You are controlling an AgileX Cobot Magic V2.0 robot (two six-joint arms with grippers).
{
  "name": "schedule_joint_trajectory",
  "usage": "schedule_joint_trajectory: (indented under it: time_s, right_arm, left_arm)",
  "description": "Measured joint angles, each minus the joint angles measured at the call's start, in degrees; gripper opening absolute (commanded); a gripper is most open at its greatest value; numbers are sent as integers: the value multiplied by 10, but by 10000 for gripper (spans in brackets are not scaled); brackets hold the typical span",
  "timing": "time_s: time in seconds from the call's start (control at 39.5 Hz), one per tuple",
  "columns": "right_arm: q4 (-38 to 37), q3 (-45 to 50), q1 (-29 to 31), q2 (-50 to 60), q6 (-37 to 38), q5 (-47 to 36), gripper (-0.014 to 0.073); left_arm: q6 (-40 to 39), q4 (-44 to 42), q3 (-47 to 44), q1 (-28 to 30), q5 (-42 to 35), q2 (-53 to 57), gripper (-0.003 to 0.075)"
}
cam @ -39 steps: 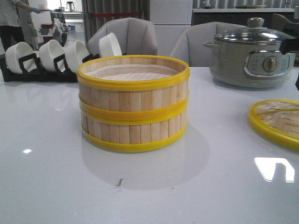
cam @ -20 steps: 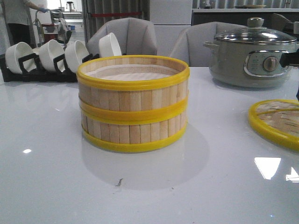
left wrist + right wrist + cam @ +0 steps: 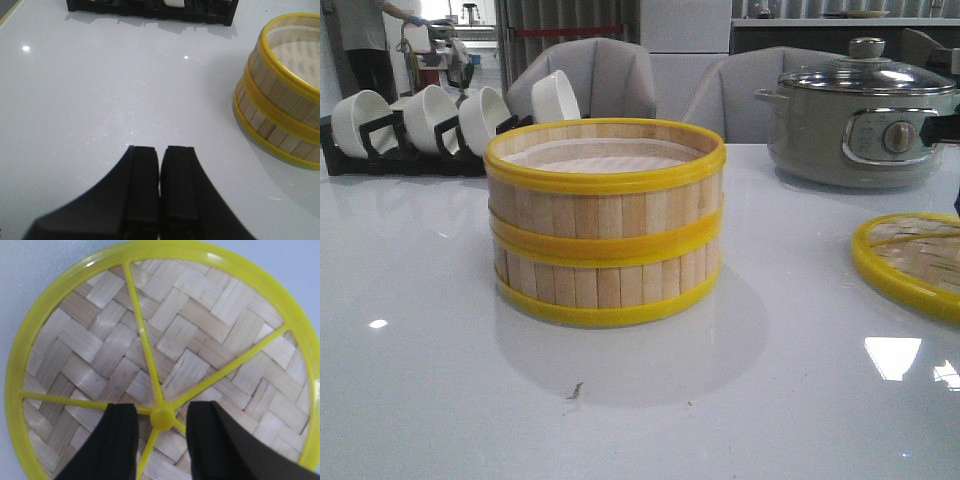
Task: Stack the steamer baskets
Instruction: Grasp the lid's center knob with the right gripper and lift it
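Observation:
Two steamer baskets (image 3: 605,225) stand one on top of the other in the middle of the white table, bamboo slat walls with yellow rims; the stack (image 3: 282,95) also shows in the left wrist view. My left gripper (image 3: 160,150) is shut and empty over bare table, well apart from the stack. My right gripper (image 3: 161,410) is open above the flat woven lid (image 3: 165,350), one finger on each side of the lid's yellow centre knob (image 3: 162,418). Only the tip of a right gripper finger shows in the front view, at the right edge.
The lid (image 3: 912,262) lies flat at the table's right edge. A grey electric pot with glass lid (image 3: 855,115) stands at the back right. A black rack of white bowls (image 3: 430,125) stands at the back left, and its base (image 3: 150,10) shows in the left wrist view. Chairs stand behind.
The baskets, lid and pot have not moved. A dark arm part at the right edge has shifted slightly, and a person in the far background has moved.

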State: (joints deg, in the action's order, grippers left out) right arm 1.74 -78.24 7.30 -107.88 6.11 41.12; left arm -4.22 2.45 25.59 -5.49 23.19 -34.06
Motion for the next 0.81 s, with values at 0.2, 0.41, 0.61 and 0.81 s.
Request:
schedule_joint_trajectory:
  time_s: [0.2,0.41,0.61,0.81]
  right_arm:
    - [0,0,0,-10,0,-8,351]
    - [0,0,0,-18,0,-8,351]
    - [0,0,0,-25,0,-8,300]
    - [0,-3,0,-26,0,-9,112]
  left_arm:
    - [0,0,0,0,0,0,85]
    - [0,0,0,0,0,0,85]
    - [0,0,0,0,0,0,85]
    - [0,0,0,0,0,0,85]
